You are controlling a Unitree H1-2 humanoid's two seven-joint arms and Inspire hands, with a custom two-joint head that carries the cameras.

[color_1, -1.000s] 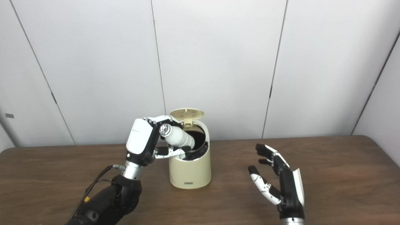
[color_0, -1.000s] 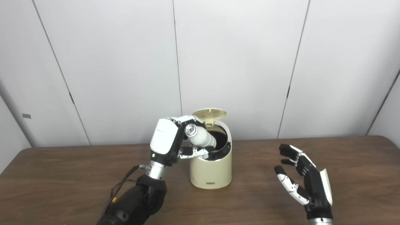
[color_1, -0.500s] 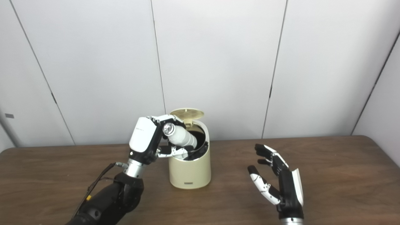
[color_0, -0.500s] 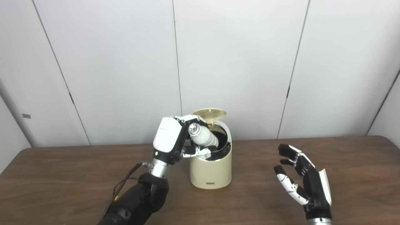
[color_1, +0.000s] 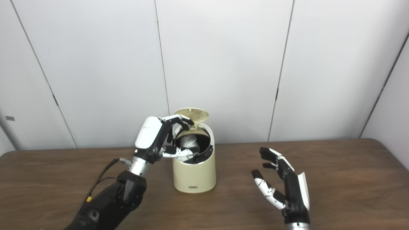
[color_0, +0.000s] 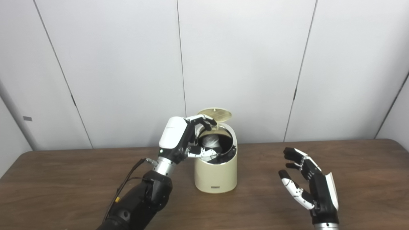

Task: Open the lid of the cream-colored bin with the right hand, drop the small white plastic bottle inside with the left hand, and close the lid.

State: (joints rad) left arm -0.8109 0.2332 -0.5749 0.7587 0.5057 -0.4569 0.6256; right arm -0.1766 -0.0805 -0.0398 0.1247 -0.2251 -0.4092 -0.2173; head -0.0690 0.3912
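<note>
The cream-colored bin (color_0: 216,174) stands on the brown table, its round lid (color_0: 214,114) tipped up at the back. The small white plastic bottle (color_0: 211,141) lies inside the bin's dark opening, partly sunk below the rim. My left hand (color_0: 179,139) hovers at the bin's left rim with its fingers spread over the opening, holding nothing. My right hand (color_0: 308,187) is open, palm toward the bin, above the table to the bin's right and well apart from it.
The wooden table (color_0: 64,179) runs the full width, backed by a white panelled wall (color_0: 127,64). A black cable (color_0: 127,182) runs along my left forearm.
My left hand has let go of the bottle, which has dropped from above the rim into the bin. The left fingers have spread apart. The right hand has barely moved.
</note>
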